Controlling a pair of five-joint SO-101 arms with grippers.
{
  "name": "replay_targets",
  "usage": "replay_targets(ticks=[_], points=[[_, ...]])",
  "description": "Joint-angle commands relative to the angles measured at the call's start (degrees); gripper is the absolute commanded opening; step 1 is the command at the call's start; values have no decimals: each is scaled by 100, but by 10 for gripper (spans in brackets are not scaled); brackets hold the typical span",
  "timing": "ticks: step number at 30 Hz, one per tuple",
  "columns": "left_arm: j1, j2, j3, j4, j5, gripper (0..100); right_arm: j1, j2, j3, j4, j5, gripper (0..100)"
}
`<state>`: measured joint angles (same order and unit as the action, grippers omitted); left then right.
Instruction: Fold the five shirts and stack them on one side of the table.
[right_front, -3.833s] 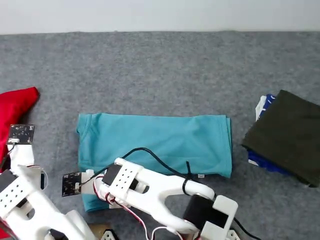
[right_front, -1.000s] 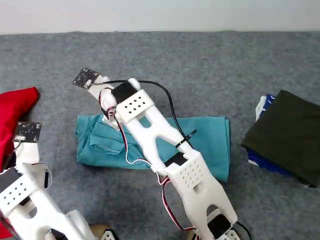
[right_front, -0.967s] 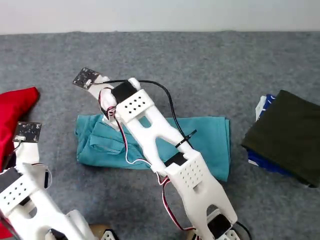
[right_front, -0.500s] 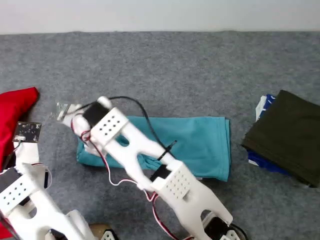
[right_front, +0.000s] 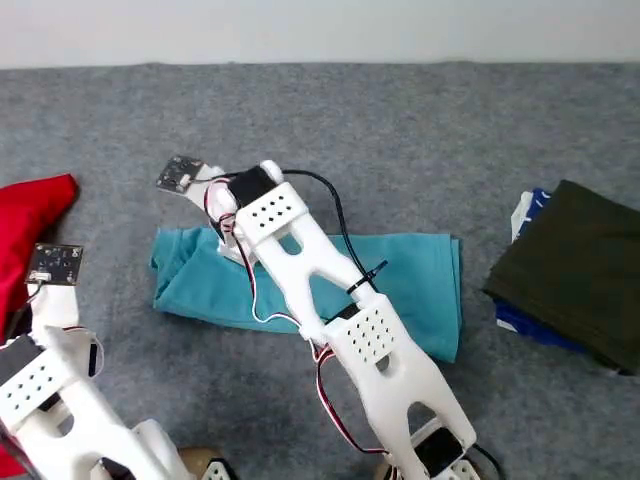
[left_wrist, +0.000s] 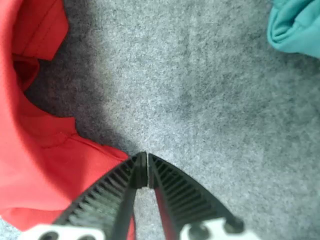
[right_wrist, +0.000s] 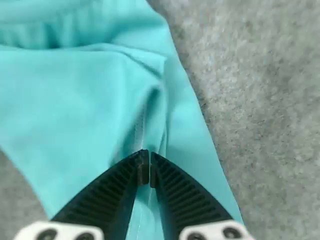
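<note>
Item one: a crumpled red cotton shirt, lying well to the left of the teal shirt, unfolded; judged to be the last garment waiting its turn. Item two: the left gripper, between the red shirt and the teal shirt, low over the grey felt table covering at the red shirt's hem; its ribbed black jaws are pressed together with nothing between them, which reads as an arm parked out of the way. Item three: the teal knit shirt, the reference piece, at the middle of the table, laid as a long band with its length running left to right and the left end rumpled; judged to be partway through folding, narrowed lengthwise but not yet doubled over. Item four: the right gripper, over the far left corner of the teal shirt, jaws closed tip to tip on a raised crease of the cloth; whether a pinch of fabric is caught cannot be told, though the placement suits drawing that end across. Item five: a folded dark olive shirt, well to the right of the teal shirt, resting on a folded blue shirt with a white edge showing beneath; this is judged the finished stack, kept at one side so the centre serves for folding.
</note>
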<state>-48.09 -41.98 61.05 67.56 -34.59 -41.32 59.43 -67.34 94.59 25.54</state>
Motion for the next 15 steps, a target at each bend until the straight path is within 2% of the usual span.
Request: replay_targets(ticks=[1,5,15], points=[[18,-132,-48,-70,18,15,-40,-312,-536,435,53,9],[18,-132,-48,-53,18,15,-224,-312,-527,787,44,9],[-18,-185,-92,-44,53,15,-673,-295,-527,804,-149,9]])
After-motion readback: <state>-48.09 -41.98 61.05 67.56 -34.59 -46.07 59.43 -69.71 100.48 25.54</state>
